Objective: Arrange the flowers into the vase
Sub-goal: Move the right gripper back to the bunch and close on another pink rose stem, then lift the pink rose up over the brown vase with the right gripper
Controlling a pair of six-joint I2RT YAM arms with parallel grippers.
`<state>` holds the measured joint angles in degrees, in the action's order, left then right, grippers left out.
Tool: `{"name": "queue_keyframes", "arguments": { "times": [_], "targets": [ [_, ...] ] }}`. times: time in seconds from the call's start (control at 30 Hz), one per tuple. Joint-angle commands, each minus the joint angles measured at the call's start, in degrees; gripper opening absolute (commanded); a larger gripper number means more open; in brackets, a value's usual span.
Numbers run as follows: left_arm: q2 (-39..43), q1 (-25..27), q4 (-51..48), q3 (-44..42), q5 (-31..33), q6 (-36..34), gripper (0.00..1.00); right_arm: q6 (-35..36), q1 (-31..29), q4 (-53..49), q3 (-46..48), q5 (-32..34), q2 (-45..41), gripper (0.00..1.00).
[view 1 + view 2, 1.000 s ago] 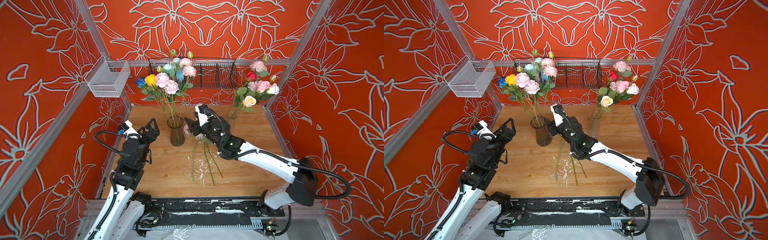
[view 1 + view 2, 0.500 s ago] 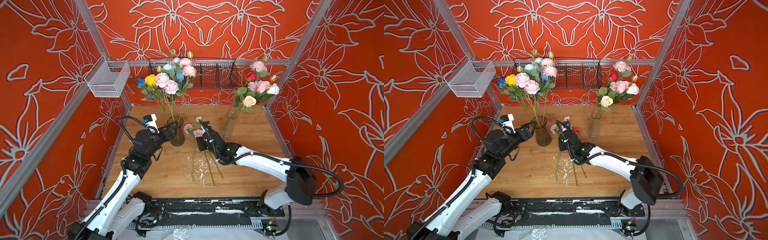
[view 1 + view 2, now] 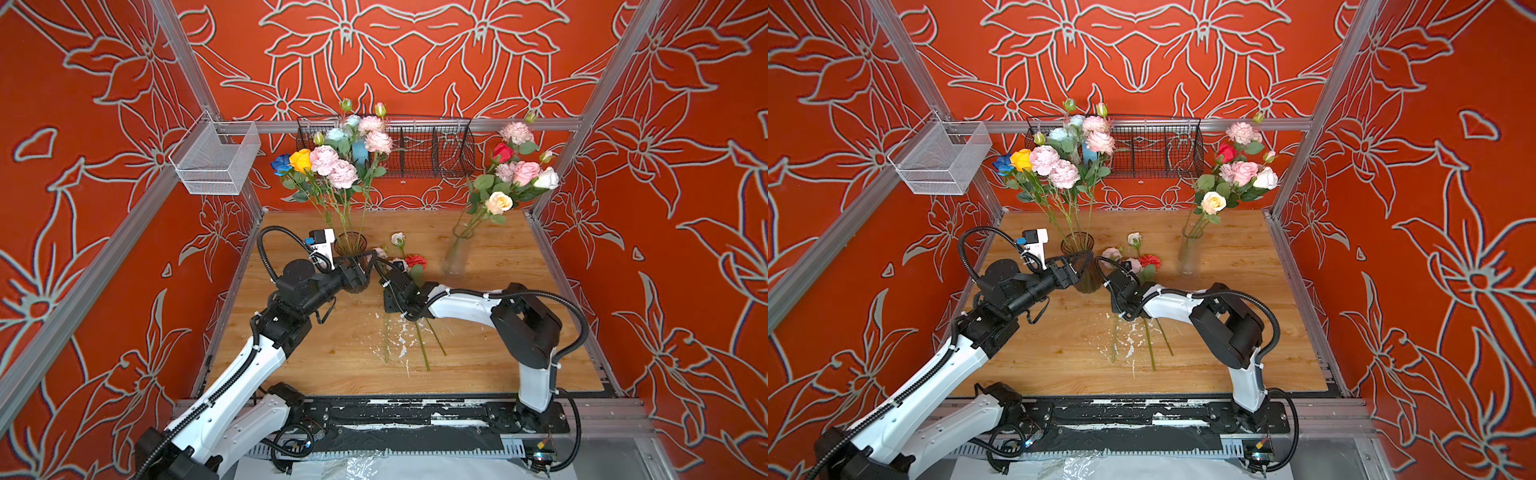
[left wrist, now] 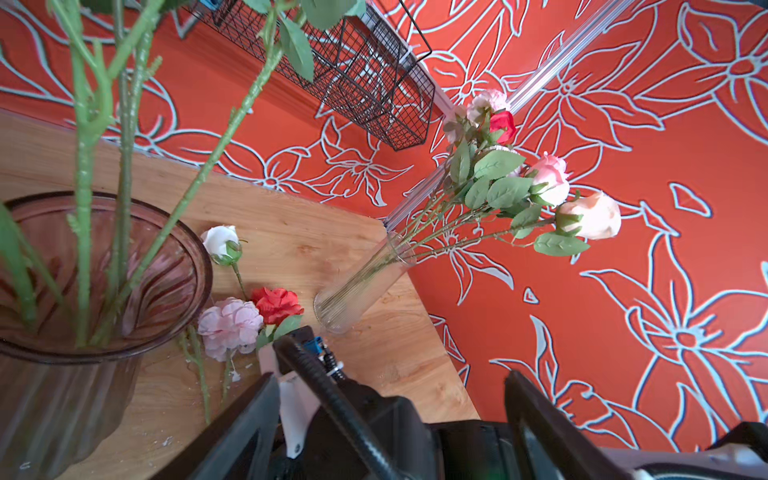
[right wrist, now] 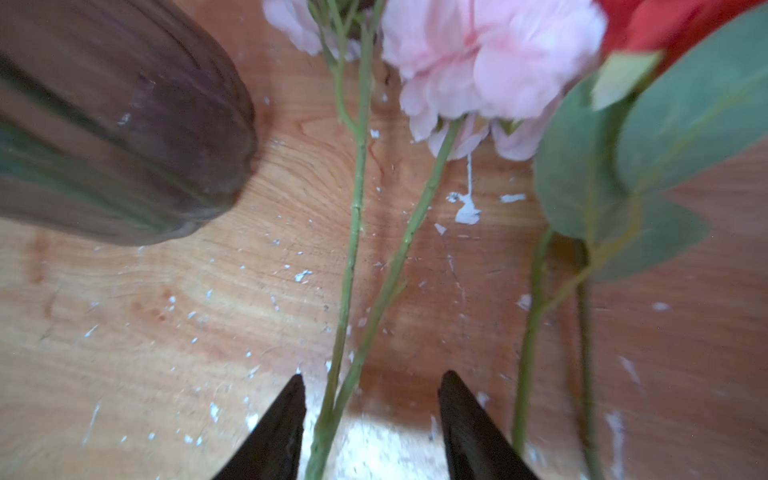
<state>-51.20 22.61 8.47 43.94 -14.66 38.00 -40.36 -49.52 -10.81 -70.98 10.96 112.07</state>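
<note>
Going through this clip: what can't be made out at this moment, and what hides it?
Left gripper: whether it touches the brown ribbed glass vase; dark against dark in both top views, partly cut off by the left wrist view's edge.
Loose green flower stems: middles hidden under the right arm in both top views.
Red bloom: blurred and cut off by the right wrist view's edge.

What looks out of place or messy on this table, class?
White flakes are scattered on the wooden table around the stems, like chipped paint. Loose flowers lie flat between the brown vase and the clear vase, in neither.
</note>
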Motion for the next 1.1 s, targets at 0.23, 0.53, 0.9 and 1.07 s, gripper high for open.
{"name": "queue_keyframes", "arguments": {
  "times": [0.23,0.53,0.9,1.07],
  "targets": [
    [1.5,0.3,1.5,1.0,1.4,-1.4,0.86,-5.2,3.6,7.5,0.7,-9.3,3.4,0.25],
    [2.1,0.2,1.1,1.1,2.0,-2.1,0.86,-5.0,4.2,13.0,7.1,-9.0,-8.0,0.03],
    [6.0,0.2,-0.1,0.6,7.4,-5.3,0.88,-3.8,4.0,17.7,16.1,-8.3,-26.8,0.0],
    [8.1,0.1,-0.2,0.2,10.2,-6.8,0.88,-1.5,2.8,21.3,21.3,-5.0,-36.3,0.0]
  ]
}}
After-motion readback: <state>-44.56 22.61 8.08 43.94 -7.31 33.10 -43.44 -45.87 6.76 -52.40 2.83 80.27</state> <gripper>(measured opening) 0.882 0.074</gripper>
